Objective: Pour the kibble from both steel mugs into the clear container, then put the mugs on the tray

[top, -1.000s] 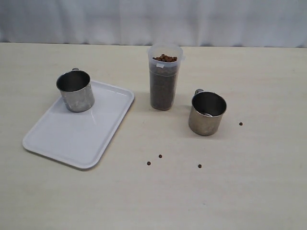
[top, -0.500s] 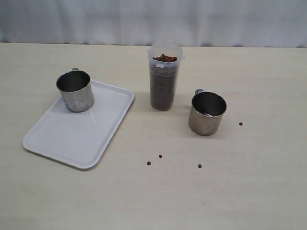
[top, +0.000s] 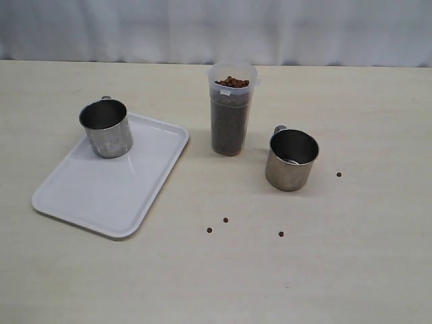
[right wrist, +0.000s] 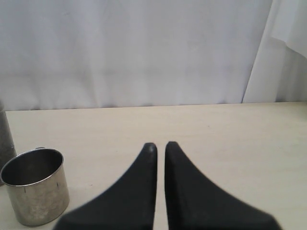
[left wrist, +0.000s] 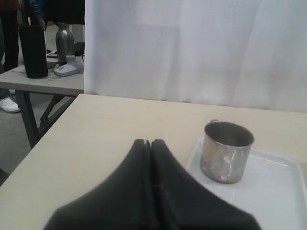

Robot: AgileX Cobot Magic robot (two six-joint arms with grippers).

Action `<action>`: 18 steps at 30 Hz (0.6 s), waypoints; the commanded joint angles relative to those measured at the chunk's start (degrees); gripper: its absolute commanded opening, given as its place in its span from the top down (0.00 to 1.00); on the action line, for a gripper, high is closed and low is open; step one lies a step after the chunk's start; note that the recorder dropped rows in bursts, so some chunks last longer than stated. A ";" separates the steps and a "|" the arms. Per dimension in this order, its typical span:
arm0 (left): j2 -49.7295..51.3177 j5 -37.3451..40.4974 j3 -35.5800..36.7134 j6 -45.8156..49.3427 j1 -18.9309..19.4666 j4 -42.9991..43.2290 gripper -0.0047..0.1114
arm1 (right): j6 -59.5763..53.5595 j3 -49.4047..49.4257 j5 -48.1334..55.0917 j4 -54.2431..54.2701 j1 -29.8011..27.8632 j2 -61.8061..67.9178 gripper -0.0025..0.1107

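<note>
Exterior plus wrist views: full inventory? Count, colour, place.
tray mug: 1, shiny steel, on the tray's far corner.
table mug: 1, shiny steel, on the table right of the container.
clear container: 1, translucent, mid-table, almost full.
kibble: many, dark brown, in the container; four loose pellets on the table.
tray: 1, white, table's left side.
table: 1, beige.
curtain: 1, white, behind the table.
left gripper: 1, black, jaws shut, empty.
right gripper: 1, black, jaws shut, empty.

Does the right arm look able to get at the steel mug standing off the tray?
Probably yes. That steel mug stands upright on bare table, apart from the clear container, with nothing around it but loose kibble. The right gripper is shut and empty, so it must open first.
</note>
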 commanded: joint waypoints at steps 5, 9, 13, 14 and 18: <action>-0.09 1.61 0.20 16.10 -0.09 -11.15 0.96 | 0.31 0.12 0.00 -0.47 0.18 -0.33 0.94; -0.09 1.56 0.20 16.93 -0.09 -11.29 0.96 | 0.31 0.12 0.00 -0.47 0.18 -0.33 0.94; -0.09 1.81 0.20 16.79 -0.09 -11.19 0.96 | 0.31 0.12 0.00 -0.47 0.18 -0.33 0.94; -0.09 1.81 0.20 16.79 -0.09 -11.19 0.96 | 0.31 0.12 0.00 -0.47 0.18 -0.33 0.94; -0.09 1.81 0.20 16.79 -0.09 -11.19 0.96 | 0.31 0.12 0.00 -0.47 0.18 -0.33 0.94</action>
